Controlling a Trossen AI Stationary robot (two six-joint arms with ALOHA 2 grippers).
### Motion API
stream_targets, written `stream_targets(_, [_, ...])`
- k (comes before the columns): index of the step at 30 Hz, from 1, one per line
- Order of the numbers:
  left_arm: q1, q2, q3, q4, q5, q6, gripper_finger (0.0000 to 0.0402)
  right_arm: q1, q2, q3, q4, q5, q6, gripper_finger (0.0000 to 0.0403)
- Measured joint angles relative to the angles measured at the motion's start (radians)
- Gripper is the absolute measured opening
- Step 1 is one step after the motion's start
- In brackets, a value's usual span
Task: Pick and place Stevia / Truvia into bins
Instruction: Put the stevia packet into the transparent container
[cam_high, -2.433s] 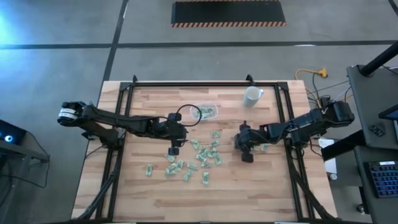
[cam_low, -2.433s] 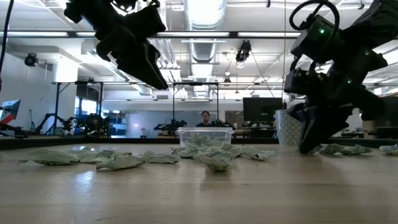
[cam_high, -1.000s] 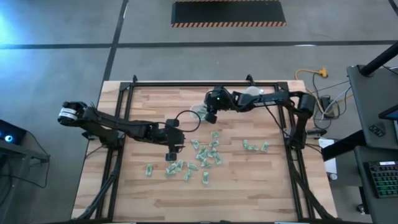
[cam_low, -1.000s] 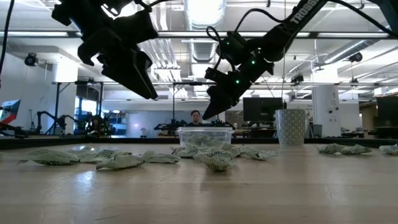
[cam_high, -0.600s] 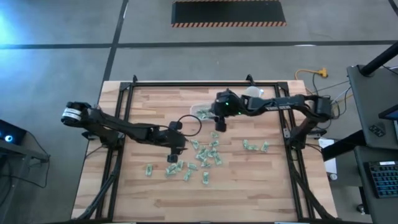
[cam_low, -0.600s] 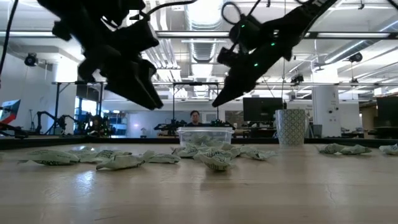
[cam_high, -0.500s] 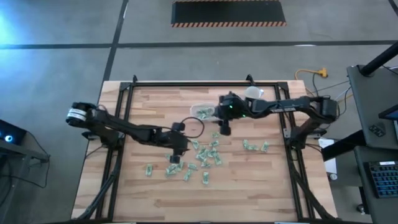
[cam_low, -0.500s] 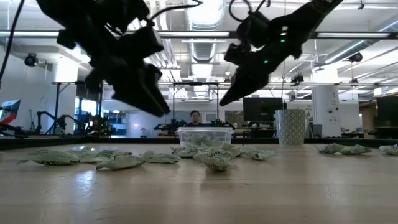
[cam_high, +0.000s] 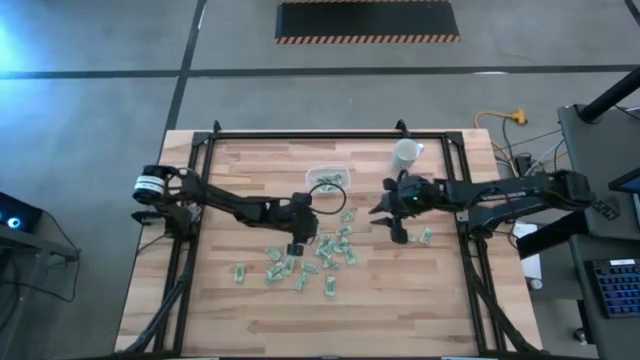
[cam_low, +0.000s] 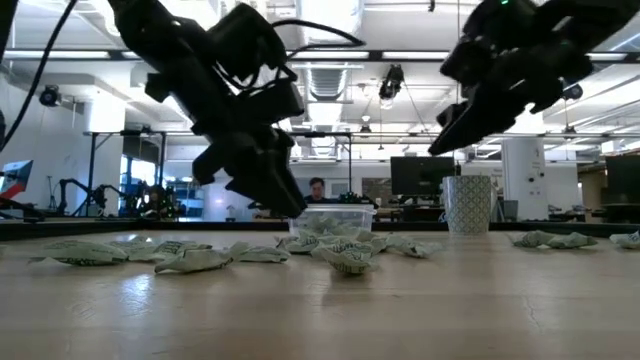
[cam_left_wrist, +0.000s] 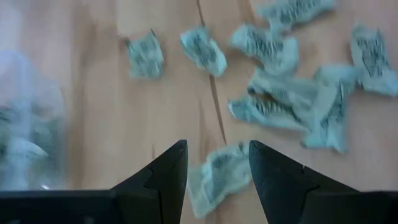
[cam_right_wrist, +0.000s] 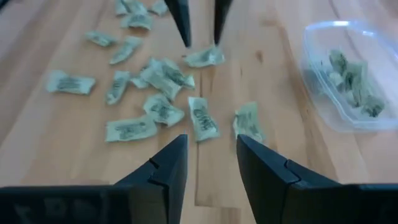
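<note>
Several light green and white Stevia packets lie scattered on the wooden table just near of the clear bin, which holds a few more packets. Three more packets lie to the right. My left gripper hangs open over the pile's left part; one packet lies on the table below the gap between its fingers. My right gripper hangs open and empty above the table between the pile and the three right-hand packets, its fingers pointing toward the pile.
A white patterned cup stands at the back, right of the bin. More packets lie toward the near left. A black frame runs around the table. In the room behind the table a person sits far off.
My right gripper has left the spot above the bin and swung toward the table's right and near side, stopping beside the three right-hand packets. My left gripper has shifted right and come down over the pile. The packets on the table have stayed where they were.
</note>
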Motion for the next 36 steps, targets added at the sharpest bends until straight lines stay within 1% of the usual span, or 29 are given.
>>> stream_targets(5, [0.025, 0.030, 0.037, -0.112, 0.021, -0.002, 0.0155, 0.005, -0.116, -0.034, 0.019, 0.009, 0.001, 0.0126])
stream_targets(7, [0.031, 0.042, 0.044, -0.119, 0.029, -0.002, 0.0155, 0.005, -0.152, -0.040, 0.016, 0.009, 0.000, 0.0124])
stream_targets(11, [0.046, 0.060, 0.053, -0.118, 0.047, -0.002, 0.0155, 0.008, -0.186, -0.039, 0.017, 0.010, -0.002, 0.0123])
stream_targets(15, [0.063, 0.073, 0.052, -0.129, 0.071, -0.021, 0.0152, 0.012, -0.183, -0.040, 0.017, 0.010, 0.000, 0.0122])
stream_targets(17, [0.069, 0.074, 0.052, -0.138, 0.078, -0.032, 0.0141, 0.012, -0.174, -0.040, 0.016, 0.010, 0.000, 0.0121])
stream_targets(20, [0.070, 0.074, 0.051, -0.145, 0.083, -0.032, 0.0115, 0.012, -0.156, -0.040, 0.016, 0.010, 0.000, 0.0120])
stream_targets(23, [0.070, 0.067, 0.048, -0.153, 0.086, -0.031, 0.0078, 0.012, -0.145, -0.040, 0.016, 0.010, 0.000, 0.0120])
stream_targets(27, [0.070, 0.043, 0.046, -0.162, 0.083, -0.030, 0.0018, 0.011, -0.142, -0.040, 0.017, 0.010, 0.000, 0.0118])
stream_targets(28, [0.070, 0.033, 0.046, -0.163, 0.082, -0.030, 0.0010, 0.011, -0.142, -0.040, 0.018, 0.010, 0.000, 0.0118])
stream_targets(32, [0.070, -0.006, 0.047, -0.162, 0.066, -0.030, 0.0008, 0.011, -0.142, -0.040, 0.019, 0.010, 0.000, 0.0117])
stream_targets(36, [0.070, -0.045, 0.052, -0.136, -0.041, -0.005, 0.0008, 0.011, -0.142, -0.040, 0.019, 0.010, 0.000, 0.0113])
